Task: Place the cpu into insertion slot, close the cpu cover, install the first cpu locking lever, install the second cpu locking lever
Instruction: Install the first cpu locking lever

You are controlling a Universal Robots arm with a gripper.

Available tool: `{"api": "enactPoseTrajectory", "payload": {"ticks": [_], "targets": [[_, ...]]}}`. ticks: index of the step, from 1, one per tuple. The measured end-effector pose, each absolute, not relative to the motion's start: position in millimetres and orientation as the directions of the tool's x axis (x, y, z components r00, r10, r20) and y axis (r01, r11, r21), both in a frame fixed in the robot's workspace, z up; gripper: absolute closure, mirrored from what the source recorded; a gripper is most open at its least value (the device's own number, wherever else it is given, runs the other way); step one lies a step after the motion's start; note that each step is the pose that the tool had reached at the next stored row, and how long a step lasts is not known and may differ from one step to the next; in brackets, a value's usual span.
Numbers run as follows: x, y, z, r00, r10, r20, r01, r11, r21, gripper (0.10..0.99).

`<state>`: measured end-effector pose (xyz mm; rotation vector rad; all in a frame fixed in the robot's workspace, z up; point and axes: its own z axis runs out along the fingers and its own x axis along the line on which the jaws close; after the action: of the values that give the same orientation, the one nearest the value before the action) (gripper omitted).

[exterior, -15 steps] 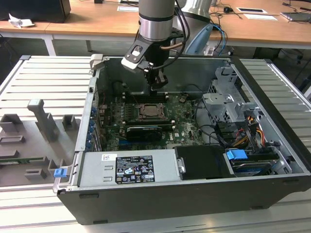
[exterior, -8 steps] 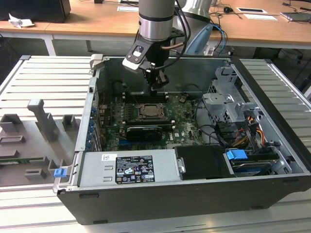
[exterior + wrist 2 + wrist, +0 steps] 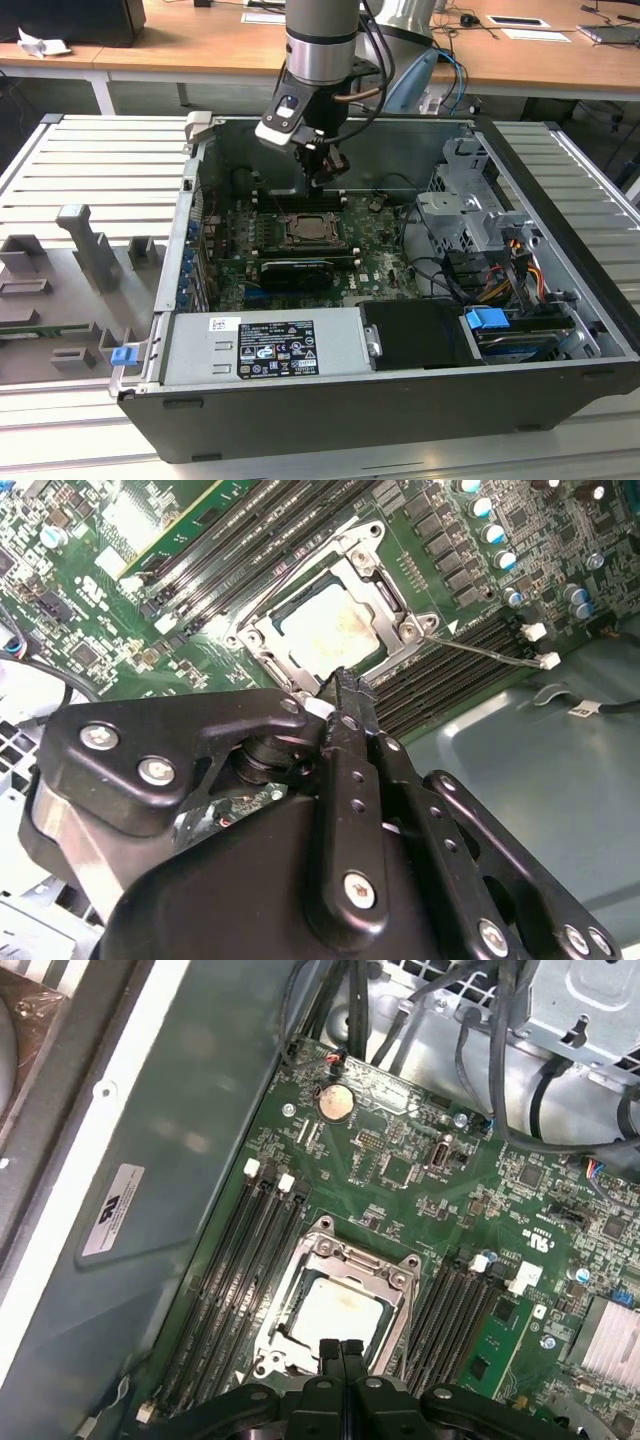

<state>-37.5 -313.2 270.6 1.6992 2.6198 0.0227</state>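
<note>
The cpu lies flat in the insertion slot on the green motherboard, its pale top showing through the cut-out. The silvery cpu cover lies down around it as a frame. A thin silvery rod reaches out from one socket corner. My gripper hangs just above the socket's edge. Its two black fingers are pressed together in both wrist views, tips over the frame's rim, with nothing between them.
Long black memory slots flank the socket on both sides. The open computer case has a drive cage and cable bundle at the exterior view's right and a power supply in front. A grey fixture tray lies outside, left of the case.
</note>
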Motion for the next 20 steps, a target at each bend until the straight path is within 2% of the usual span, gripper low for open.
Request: {"api": "enactPoseTrajectory", "payload": {"ticks": [7,20], "targets": [[-37.6,-313.2,270.6,-0.458,0.889,-0.008,0.889,0.458,0.022,0.98],[-38.1,-313.2,270.5,-0.644,0.765,-0.008,0.765,0.644,0.022,0.98]]}}
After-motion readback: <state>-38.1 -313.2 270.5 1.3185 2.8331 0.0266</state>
